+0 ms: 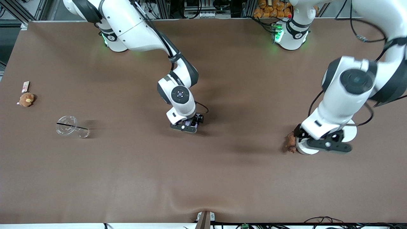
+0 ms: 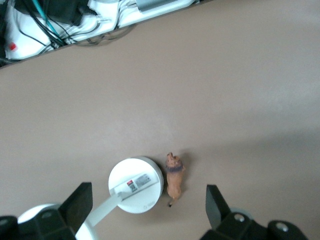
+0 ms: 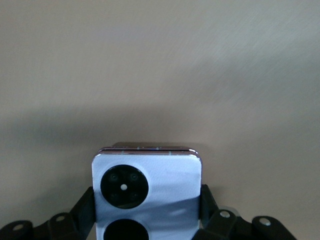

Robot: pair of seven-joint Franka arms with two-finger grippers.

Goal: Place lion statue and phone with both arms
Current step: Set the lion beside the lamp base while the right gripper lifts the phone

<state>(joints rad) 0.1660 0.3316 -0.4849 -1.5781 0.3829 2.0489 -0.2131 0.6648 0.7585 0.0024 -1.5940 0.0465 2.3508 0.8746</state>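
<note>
The lion statue (image 2: 175,180) is a tiny orange-brown figurine lying on the brown table beside a white disc (image 2: 136,185). It also shows in the front view (image 1: 290,143) toward the left arm's end of the table. My left gripper (image 2: 147,210) is open and empty above the disc and the lion, with both lying between its spread fingers (image 2: 215,205). In the front view the left gripper (image 1: 327,144) hangs over the disc. My right gripper (image 3: 146,212) is shut on the pale lavender phone (image 3: 147,185), with its black camera circles facing the wrist camera. It holds the phone low at the table's middle (image 1: 187,124).
The white disc (image 1: 305,148) joins by a white arm to a second white round part (image 1: 351,133). A clear cup with a black straw (image 1: 71,127) lies on its side toward the right arm's end. A tan plush toy (image 1: 26,99) and a small card (image 1: 25,86) lie near that edge.
</note>
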